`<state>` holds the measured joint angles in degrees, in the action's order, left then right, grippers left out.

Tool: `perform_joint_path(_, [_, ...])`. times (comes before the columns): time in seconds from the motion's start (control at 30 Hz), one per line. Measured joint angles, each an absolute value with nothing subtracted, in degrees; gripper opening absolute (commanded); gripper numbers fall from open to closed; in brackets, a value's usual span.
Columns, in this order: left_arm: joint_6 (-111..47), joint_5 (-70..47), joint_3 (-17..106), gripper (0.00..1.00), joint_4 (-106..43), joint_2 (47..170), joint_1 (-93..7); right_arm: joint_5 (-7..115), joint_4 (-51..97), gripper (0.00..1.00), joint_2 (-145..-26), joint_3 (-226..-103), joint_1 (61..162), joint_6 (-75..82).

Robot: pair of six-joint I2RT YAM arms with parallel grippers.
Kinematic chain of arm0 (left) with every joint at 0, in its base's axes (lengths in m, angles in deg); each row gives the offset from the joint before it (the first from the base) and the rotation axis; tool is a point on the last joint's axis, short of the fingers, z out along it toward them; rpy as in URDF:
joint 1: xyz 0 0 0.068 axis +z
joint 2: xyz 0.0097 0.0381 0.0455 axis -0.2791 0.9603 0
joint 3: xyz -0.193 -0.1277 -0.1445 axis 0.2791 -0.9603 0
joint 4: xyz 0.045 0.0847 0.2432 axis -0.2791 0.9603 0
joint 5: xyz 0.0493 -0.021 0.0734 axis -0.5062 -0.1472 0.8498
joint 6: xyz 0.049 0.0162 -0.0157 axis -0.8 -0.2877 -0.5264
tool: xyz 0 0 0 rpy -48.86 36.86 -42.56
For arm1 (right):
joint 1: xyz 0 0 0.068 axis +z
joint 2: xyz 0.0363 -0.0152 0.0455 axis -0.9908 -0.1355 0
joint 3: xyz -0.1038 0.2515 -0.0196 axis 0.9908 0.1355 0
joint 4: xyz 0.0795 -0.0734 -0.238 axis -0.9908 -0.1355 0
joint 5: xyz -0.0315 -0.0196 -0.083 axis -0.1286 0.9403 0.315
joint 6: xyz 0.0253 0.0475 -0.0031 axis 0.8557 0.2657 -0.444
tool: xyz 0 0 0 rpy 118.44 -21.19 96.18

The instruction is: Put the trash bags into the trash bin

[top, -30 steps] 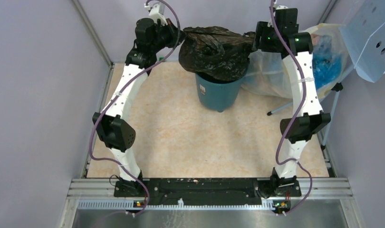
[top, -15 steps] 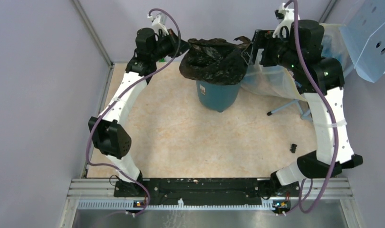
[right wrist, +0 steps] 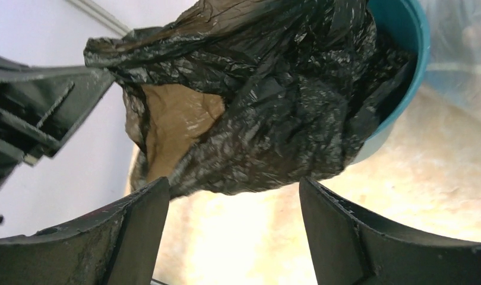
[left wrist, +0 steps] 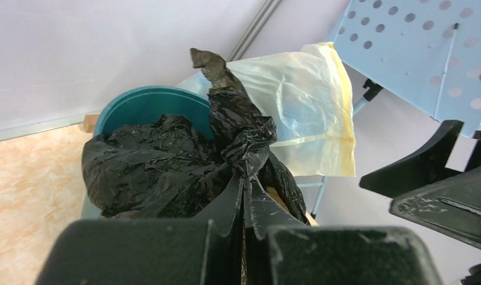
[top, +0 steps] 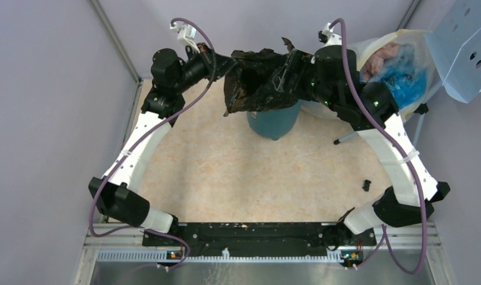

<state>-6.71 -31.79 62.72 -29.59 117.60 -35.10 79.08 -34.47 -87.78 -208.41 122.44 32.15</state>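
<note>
Now the black trash bag [top: 250, 89] hangs bunched over the teal trash bin [top: 275, 124], partly inside its rim, at the far centre of the worktop [top: 226, 172]. The left tool [left wrist: 244, 193] pinches the bag's twisted edge. The right tool [right wrist: 232, 189] gapes wide beside the bag, holding nothing. A whitish sack [top: 398, 65] sits far right.

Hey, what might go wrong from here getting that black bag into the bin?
Only the left gripper pinches the trash bag, by one twisted corner; the right gripper is open, so the bag may slip free. Much hangs outside the rim of the trash bin, so tugging might tip the bin.
</note>
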Motion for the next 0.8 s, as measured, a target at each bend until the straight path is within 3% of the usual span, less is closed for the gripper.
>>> perform_joint_path(0.23, [-5.4,-33.4,58.6,0.00,-30.9,116.6,-35.6,86.2,-34.5,0.61,-94.3,-211.4,125.8,42.9])
perform_joint_path(0.47, [-5.2,-33.8,55.8,0.00,-30.9,115.4,-35.7,89.9,-37.5,0.63,-103.3,-217.3,126.8,48.9])
perform_joint_path(0.8, [-5.2,-35.0,55.4,0.00,-31.1,113.3,-35.8,93.6,-43.6,0.63,-105.3,-217.8,127.8,53.4])
